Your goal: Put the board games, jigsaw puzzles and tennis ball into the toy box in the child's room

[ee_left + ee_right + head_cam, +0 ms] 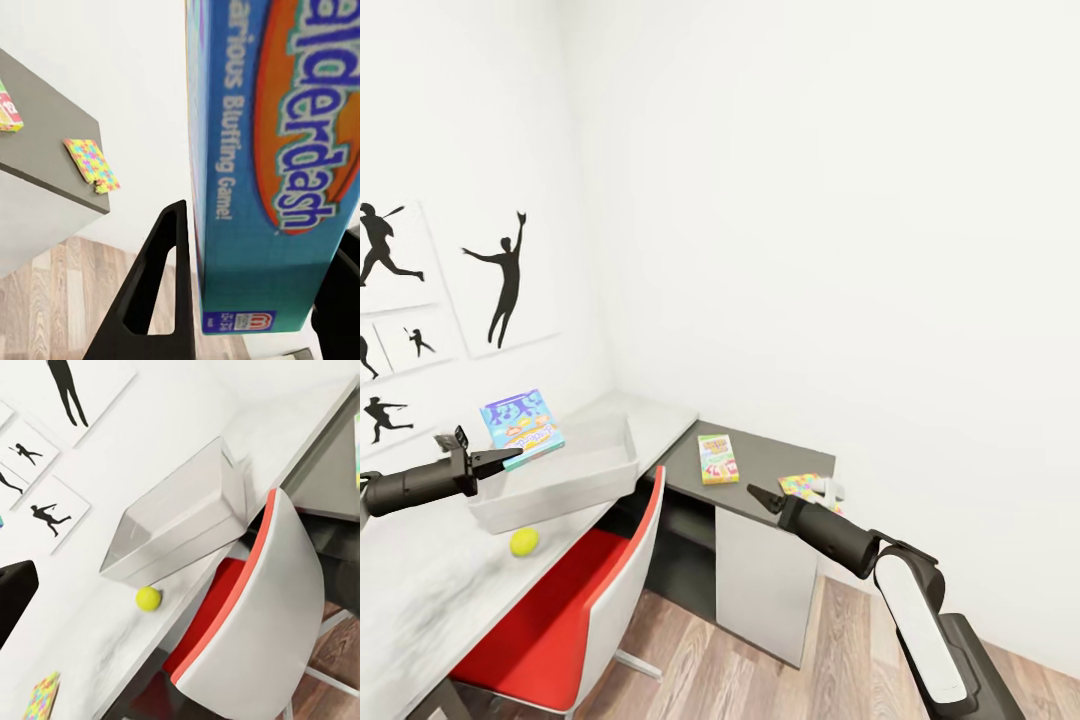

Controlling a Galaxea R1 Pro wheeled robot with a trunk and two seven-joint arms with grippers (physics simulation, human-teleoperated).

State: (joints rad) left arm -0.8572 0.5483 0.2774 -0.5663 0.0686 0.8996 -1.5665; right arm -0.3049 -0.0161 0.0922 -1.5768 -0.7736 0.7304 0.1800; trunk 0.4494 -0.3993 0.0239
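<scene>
Overhead, left gripper [510, 457] clamps blue board game [522, 427] above toy box [560, 470] on white corner counter [420, 590]; tennis ball [524, 541] beside box. Right gripper [760, 497]: can't tell its opening.

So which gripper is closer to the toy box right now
The left. The left gripper holds a blue board game just over the toy box; the right gripper hangs beyond the chair, near the dark desk.
</scene>
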